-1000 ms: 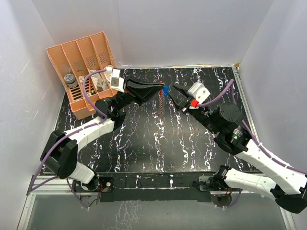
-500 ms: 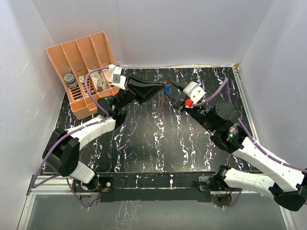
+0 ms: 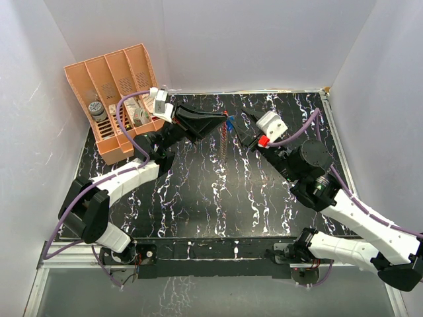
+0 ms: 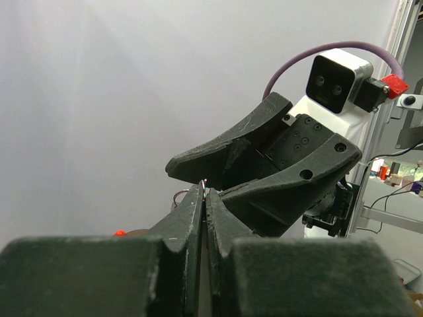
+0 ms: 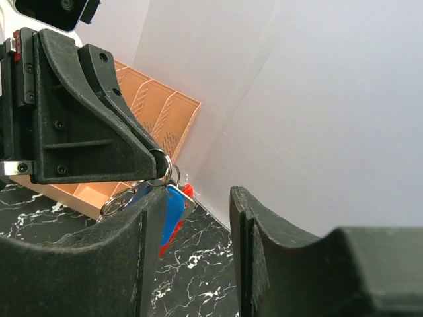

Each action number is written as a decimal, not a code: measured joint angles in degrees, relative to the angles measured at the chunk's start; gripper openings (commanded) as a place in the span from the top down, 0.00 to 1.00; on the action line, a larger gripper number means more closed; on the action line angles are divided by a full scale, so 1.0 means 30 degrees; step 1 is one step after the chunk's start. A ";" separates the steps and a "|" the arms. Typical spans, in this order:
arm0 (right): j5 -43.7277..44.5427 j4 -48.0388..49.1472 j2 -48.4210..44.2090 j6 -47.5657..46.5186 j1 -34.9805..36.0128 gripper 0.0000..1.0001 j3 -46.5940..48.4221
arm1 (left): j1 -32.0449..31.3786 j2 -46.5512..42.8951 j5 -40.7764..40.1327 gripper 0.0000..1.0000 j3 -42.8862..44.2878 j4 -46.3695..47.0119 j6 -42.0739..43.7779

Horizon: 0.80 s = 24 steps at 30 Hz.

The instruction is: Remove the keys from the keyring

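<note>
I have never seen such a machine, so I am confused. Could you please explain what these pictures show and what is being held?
Two robot arms are bolted to a black table. One picture looks down from above; the other two come from a camera on each wrist, showing that arm's own fingers. An orange tray stands at the table's back left. The left gripper is shut on a keyring, held in the air, with blue keys hanging from it. The right gripper, jaws open, is right beside the keys.
</note>
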 measured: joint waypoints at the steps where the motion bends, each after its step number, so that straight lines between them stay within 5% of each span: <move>1: 0.0007 0.0073 0.0000 0.0000 0.0000 0.59 0.0000 | 0.0000 0.0000 0.0000 1.00 0.0022 -0.0007 -0.0029; 24: -0.0729 0.0299 0.0029 0.0182 -0.0015 0.50 0.0000 | -0.0109 0.0000 -0.0080 1.00 0.0335 0.0022 -0.0146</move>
